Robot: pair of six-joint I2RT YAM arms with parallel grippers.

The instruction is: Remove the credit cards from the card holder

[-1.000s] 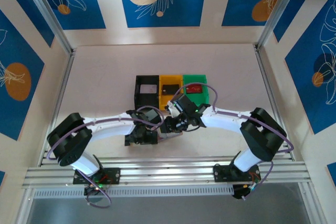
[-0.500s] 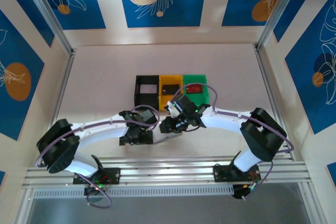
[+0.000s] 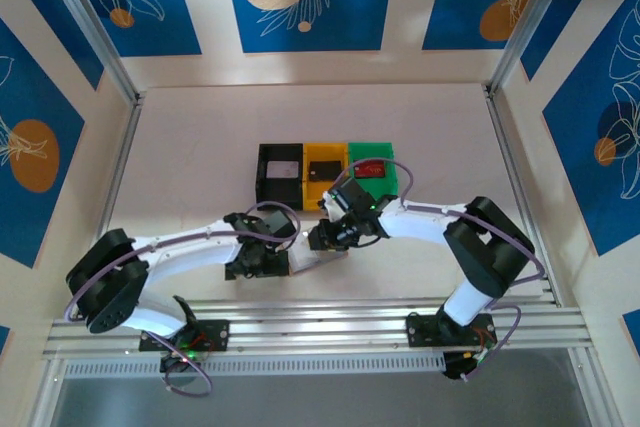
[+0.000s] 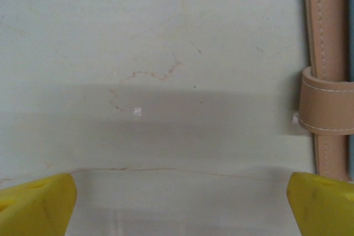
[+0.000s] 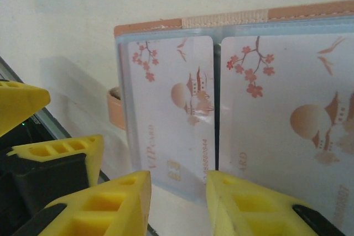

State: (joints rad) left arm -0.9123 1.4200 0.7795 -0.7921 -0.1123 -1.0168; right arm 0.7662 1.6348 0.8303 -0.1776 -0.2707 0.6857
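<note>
In the right wrist view the card holder (image 5: 218, 81) lay open on the table (image 4: 138, 37), taking up the centre and right of the frame, its tan edge along the top. Two pale cards sat in its clear pockets: the left card (image 5: 171, 109) and the right card (image 5: 287, 120), so neither was out yet.

The right gripper (image 5: 178, 203), at the bottom of that frame, had its jaws parted by a narrow gap with nothing between them, its tips just past the holder's near edge. The left gripper (image 4: 180, 205) stood wide and empty over bare table, with the holder's snap tab (image 4: 327, 106) at the right edge of its view.

The likely trouble: nothing pinned the holder down, so a pull on a card could drag or lift the whole holder. The narrow jaws might also pinch the slick pocket film instead of the card and slip off.

"VIP" could be read on the left card; the small figures after it were too fine to read. The right card showed only "ARD". Both carried blossom-and-pagoda artwork.
</note>
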